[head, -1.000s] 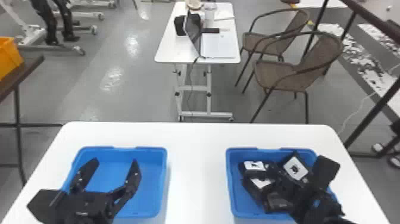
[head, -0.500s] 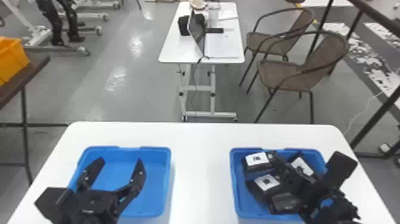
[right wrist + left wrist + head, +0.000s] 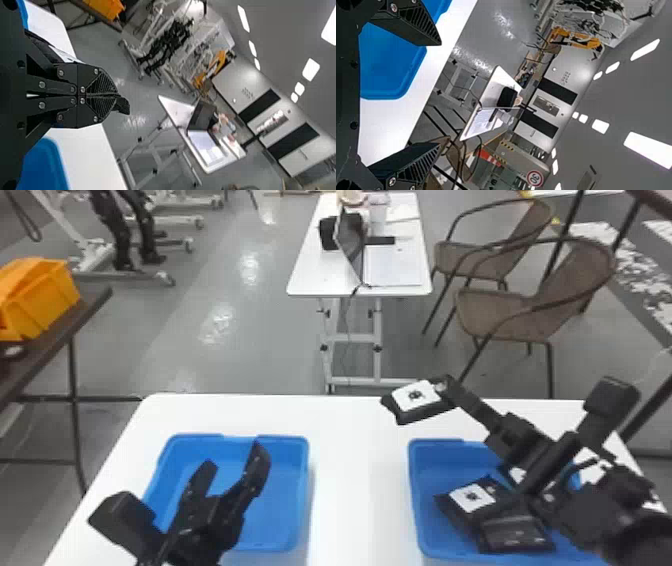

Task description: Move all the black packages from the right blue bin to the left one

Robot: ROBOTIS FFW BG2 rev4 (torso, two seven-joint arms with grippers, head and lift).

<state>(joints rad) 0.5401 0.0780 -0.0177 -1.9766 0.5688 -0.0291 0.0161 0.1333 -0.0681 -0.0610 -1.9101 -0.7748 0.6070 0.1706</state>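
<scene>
In the head view my right gripper is shut on a black package with a white label, held above the table's far edge, up and left of the right blue bin. Another labelled black package and a dark package lie in that bin, partly under the arm. My left gripper stands open over the left blue bin, nothing between its fingers. The right wrist view shows my right gripper with its fingers together; in the left wrist view my left gripper is spread wide.
Both bins stand on a white table, with a strip of tabletop between them. Beyond it are a smaller white table with a laptop and two wicker chairs. A yellow-orange bin rests on a dark table at left.
My right gripper has risen out of the right bin with a package, up and leftward over the bin's far side. The left gripper has turned and shifted slightly, still open.
</scene>
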